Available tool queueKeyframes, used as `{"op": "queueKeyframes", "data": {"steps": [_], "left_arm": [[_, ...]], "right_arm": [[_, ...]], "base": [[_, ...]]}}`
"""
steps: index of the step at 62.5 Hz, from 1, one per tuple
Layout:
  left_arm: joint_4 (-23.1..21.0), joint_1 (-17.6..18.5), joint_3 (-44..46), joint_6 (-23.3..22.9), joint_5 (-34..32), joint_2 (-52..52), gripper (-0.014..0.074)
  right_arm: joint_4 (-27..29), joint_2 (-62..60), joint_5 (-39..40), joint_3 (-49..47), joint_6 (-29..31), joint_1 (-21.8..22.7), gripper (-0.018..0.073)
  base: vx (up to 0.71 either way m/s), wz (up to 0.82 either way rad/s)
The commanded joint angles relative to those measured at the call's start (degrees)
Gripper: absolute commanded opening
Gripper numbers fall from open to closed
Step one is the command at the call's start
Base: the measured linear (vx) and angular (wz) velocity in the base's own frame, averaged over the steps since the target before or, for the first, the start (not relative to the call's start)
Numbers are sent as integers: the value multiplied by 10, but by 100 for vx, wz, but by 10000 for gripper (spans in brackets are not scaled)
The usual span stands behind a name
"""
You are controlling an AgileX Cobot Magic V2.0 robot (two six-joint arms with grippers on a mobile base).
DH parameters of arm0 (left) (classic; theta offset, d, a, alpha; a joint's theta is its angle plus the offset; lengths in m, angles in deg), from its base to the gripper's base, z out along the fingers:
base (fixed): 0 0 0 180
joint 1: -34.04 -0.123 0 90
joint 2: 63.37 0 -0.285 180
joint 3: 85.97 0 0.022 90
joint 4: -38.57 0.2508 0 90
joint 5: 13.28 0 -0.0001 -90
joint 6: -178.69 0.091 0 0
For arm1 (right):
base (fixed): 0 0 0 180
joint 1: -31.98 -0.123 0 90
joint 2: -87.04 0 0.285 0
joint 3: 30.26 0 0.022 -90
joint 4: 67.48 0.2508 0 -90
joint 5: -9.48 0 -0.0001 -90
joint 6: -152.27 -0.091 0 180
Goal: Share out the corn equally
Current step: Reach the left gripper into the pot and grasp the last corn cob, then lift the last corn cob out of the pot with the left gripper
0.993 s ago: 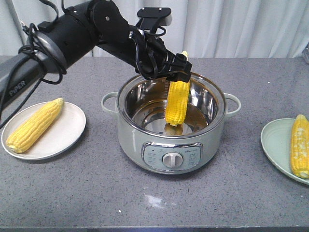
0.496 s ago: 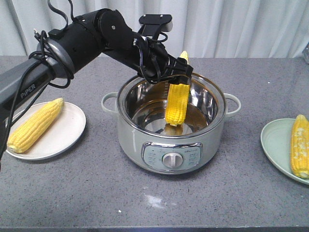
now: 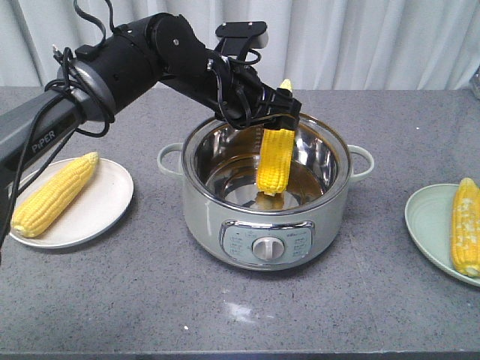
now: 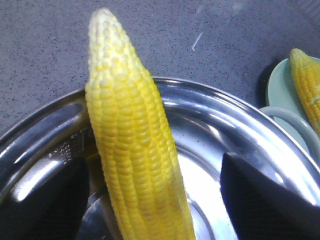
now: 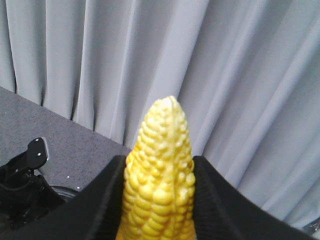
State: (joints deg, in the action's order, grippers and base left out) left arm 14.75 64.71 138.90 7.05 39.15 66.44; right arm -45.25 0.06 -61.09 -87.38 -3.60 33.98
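Evidently the sharing-out of the corn is about half done. The left gripper (image 3: 279,114) is open around the upper part of a standing cob (image 3: 274,161). The cob's tip pokes out above the jaws and its long body drops straight down below them into the steel pot (image 3: 202,217), the lower end apparently resting in it. A yellow patch under that end is probably a reflection, though I cannot tell for certain.

The right gripper (image 5: 159,200), seen only in its own wrist view, grasps a second cob (image 5: 161,145) snugly between both fingers. The tip rises past the jaws against the curtain (image 5: 250,75).

Well out to the left of the left jaws, a white plate (image 3: 112,196) carries a third cob (image 3: 54,193). Well out to their right, a green plate (image 3: 427,225) carries a fourth cob (image 3: 466,225).

So each plate has one, which is even, and one cob is in the right gripper and one stands in the pot. What is left, as I judge it, is to close the left gripper on the standing cob, lift it out of the pot and set one held cob on each plate, making two apiece.
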Motion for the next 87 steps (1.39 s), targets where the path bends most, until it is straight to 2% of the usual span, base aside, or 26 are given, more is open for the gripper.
{"op": "queueKeyframes", "data": {"steps": [1,49,62,87], "left_arm": [[-20,4,18,-9,-34,-35,549],[-21,4,16,-14,-36,-32,558],[-54,4,16,-14,-35,-13,558],[-66,4,16,-13,-35,15,554]], "right_arm": [[4,-14,42,-11,-1,5,101],[4,-14,42,-11,-3,5,101],[4,-14,41,-11,-3,5,101],[-6,-14,38,-11,-3,5,101]], "base": [[0,0],[0,0],[0,0],[0,0]]}}
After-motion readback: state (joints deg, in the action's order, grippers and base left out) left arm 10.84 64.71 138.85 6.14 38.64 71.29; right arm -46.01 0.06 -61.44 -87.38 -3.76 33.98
